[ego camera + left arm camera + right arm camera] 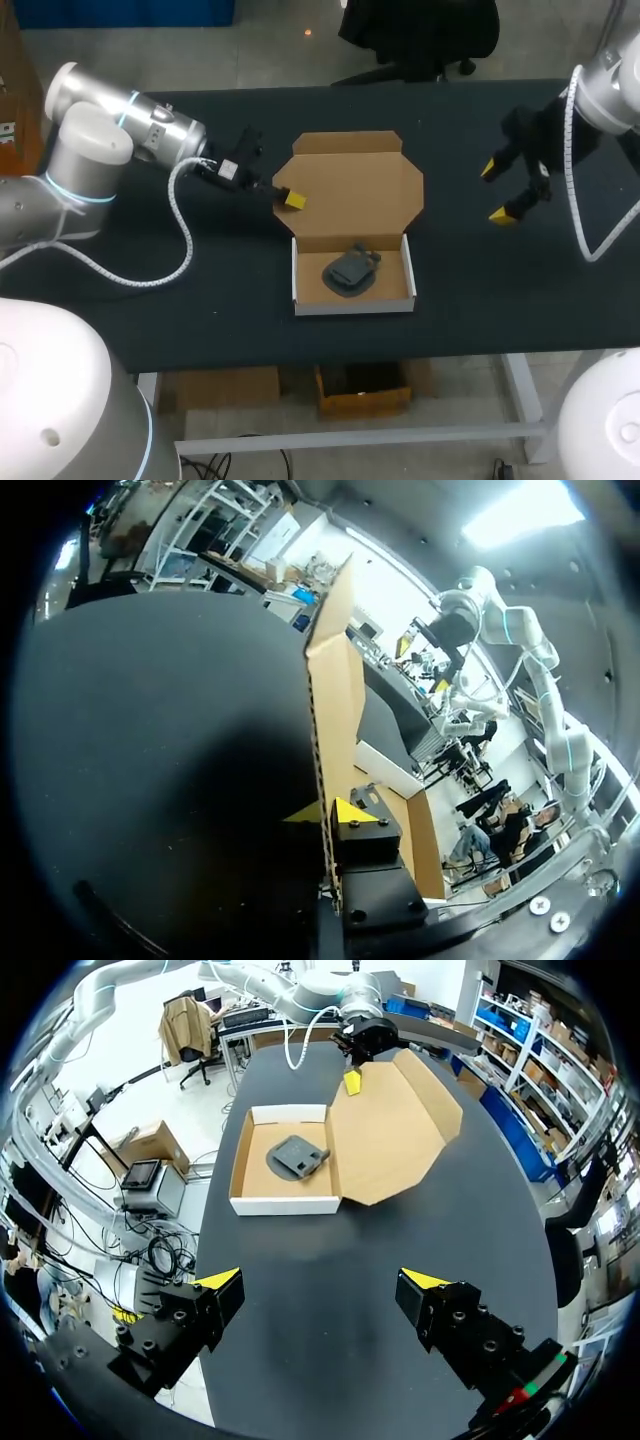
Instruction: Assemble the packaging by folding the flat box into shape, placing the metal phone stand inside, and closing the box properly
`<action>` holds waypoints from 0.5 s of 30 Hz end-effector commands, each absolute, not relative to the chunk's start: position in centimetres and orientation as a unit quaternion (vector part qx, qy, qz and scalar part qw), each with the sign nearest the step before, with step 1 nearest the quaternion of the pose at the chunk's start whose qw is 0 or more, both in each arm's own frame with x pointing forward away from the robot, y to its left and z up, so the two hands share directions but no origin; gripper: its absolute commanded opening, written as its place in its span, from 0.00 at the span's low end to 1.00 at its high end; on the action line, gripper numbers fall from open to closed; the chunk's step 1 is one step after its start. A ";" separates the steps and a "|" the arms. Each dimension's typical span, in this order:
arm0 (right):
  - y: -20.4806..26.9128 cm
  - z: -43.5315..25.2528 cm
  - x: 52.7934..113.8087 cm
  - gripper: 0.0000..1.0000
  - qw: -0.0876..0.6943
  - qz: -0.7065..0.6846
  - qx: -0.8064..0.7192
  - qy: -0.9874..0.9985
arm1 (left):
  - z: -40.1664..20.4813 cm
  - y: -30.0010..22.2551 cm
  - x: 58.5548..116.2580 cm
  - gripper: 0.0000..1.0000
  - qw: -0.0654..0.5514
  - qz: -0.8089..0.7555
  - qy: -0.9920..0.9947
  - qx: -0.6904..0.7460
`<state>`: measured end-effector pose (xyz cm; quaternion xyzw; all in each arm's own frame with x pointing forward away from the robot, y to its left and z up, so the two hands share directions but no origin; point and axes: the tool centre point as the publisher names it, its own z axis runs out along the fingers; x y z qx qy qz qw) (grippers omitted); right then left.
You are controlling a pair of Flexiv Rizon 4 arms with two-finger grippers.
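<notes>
— How does the left arm [130, 130] sit?
— It comes in low from the left, stretched over the black surface [200, 300], with its wrist pointing at the box [300, 290]. The left claw [325, 812] pinches the left edge of the lid [350, 190], one yellow tip on each side of the cardboard.
— And the right arm [610, 90]?
— It hangs over the right part of the surface, well apart from the box. The right claw [320, 1280] gapes wide with nothing in it.
— What is the box like?
— Plain brown cardboard inside, white on the outer walls. Its base is folded up, four low walls standing. The lid is open, spread out behind the base, its corners cut at a slant.
— The phone stand [352, 272]?
— Dark grey, folded flat, lying inside the box near the middle of the base.
</notes>
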<state>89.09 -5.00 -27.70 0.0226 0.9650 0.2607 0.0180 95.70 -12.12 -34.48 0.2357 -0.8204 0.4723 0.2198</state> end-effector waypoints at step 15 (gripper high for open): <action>-3.6 -24.9 90.1 1.00 0.022 0.246 -0.009 0.969 | -34.3 -12.2 94.5 0.00 0.181 0.486 -0.831 0.201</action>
